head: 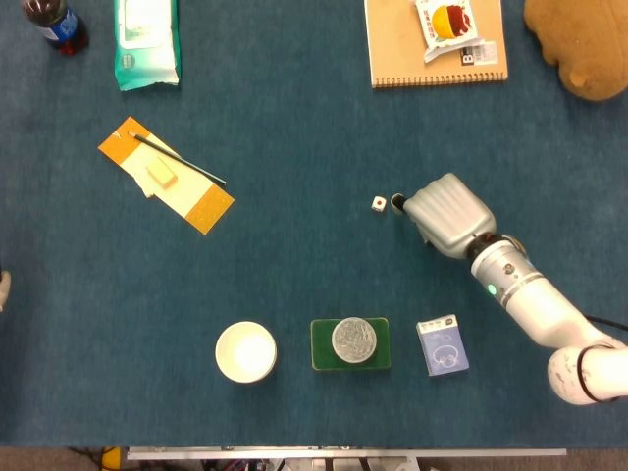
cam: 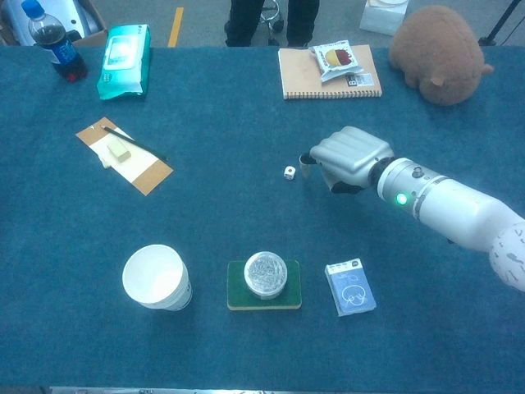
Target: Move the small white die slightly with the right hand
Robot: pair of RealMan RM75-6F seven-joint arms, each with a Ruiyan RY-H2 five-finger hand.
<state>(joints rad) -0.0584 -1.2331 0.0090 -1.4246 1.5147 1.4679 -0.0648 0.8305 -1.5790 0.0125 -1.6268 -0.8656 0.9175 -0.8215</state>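
The small white die (head: 378, 203) is sat on the blue counter (head: 294, 285) a bit right of the middle, flat on one face. It's a cube, so no long axis can really be picked out, and the pips are too tiny to be read.

The right hand (head: 446, 214) is parked just beside the die on its right. Its fingers are curled under and a small grey cylinder with a dark open top seems to be held at their tips, next to the die. Whether the cylinder is actually touching can't be told; in the chest view a thin gap seems to be left. The left hand isn't seen properly in either view.

Containers: a white paper cup (cam: 156, 277) is stood upright near the front edge, left of centre, and it looks empty from above. Next to it, a round silver tin (cam: 266, 273) is set on a green pad (cam: 264, 295), lid on, contents hidden. A small blue box (cam: 350, 288) is laid flat further right.
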